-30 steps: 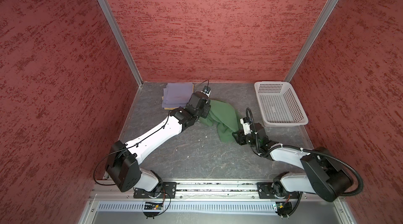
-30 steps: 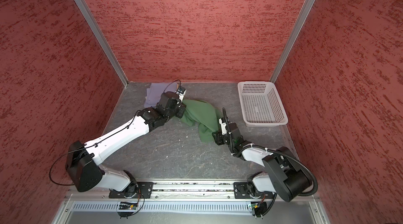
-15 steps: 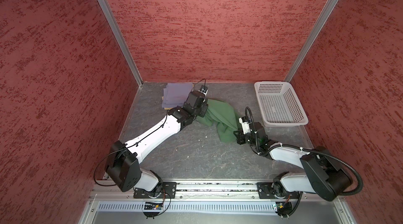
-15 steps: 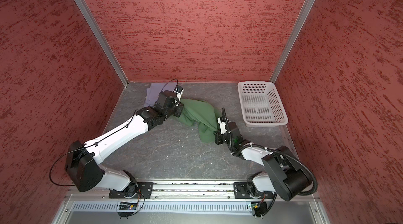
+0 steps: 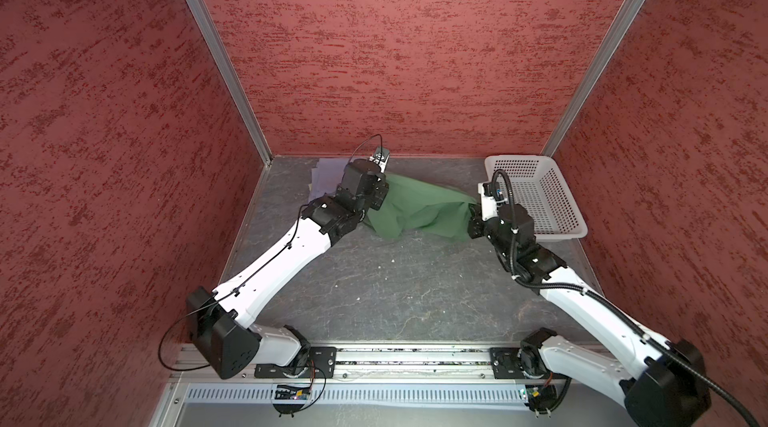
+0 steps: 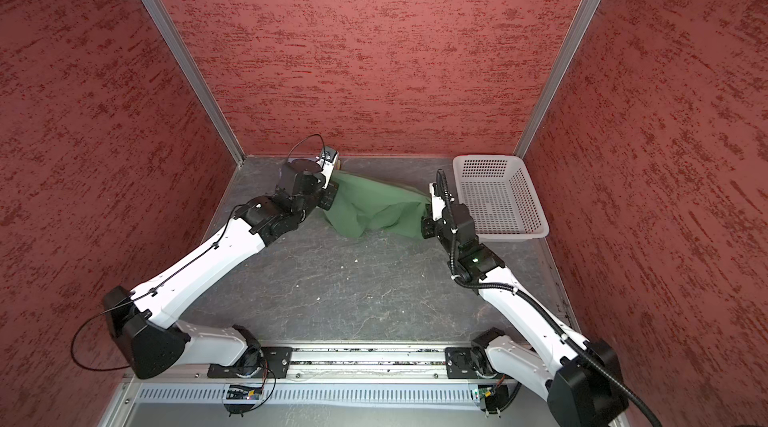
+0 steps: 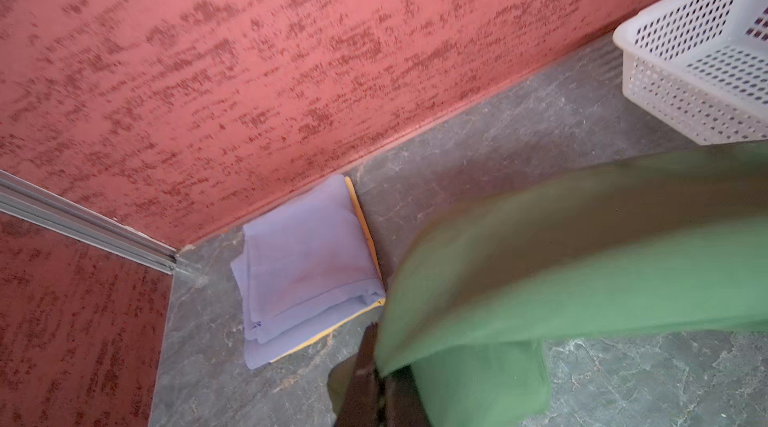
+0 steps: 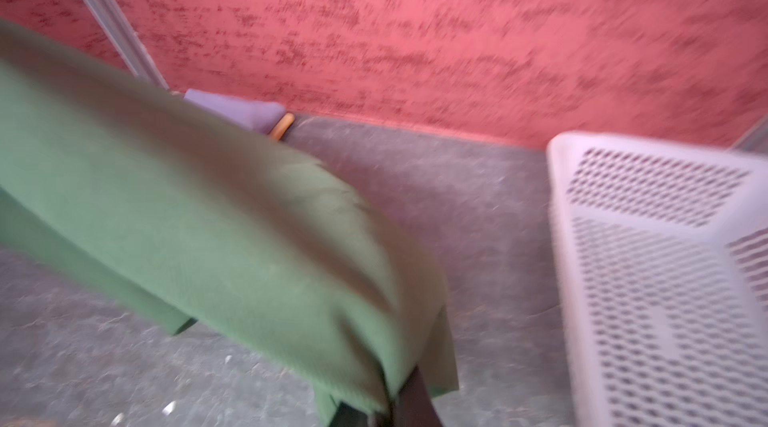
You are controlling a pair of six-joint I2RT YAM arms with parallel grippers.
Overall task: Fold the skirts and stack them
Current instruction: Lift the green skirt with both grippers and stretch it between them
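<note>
Lavender-grey skirt point(image 7: 307, 254) lies folded on the mustard skirt point(image 7: 365, 238) in the worktop's point(image 5: 395, 292) far-left corner; I judge two of three done. My left gripper point(image 5: 382, 195) is clamped on one end of the green skirt point(image 5: 419, 209) and my right gripper point(image 5: 471, 213) on the other. The cloth sags unfolded between them near the far edge. Folding and stacking it remain. A white basket point(image 5: 561, 234) occupies the far-right corner.

A white perforated plastic basket point(image 5: 536, 196) sits in the far right corner of the grey, marble-veined surface point(image 5: 395, 300), close beside the right wall and a little askew. Mottled red textured walls point(image 5: 395, 51) close in three sides, joined by aluminium corner posts point(image 5: 219, 59). A few pale specks point(image 6: 356, 261) dot the surface's middle.
</note>
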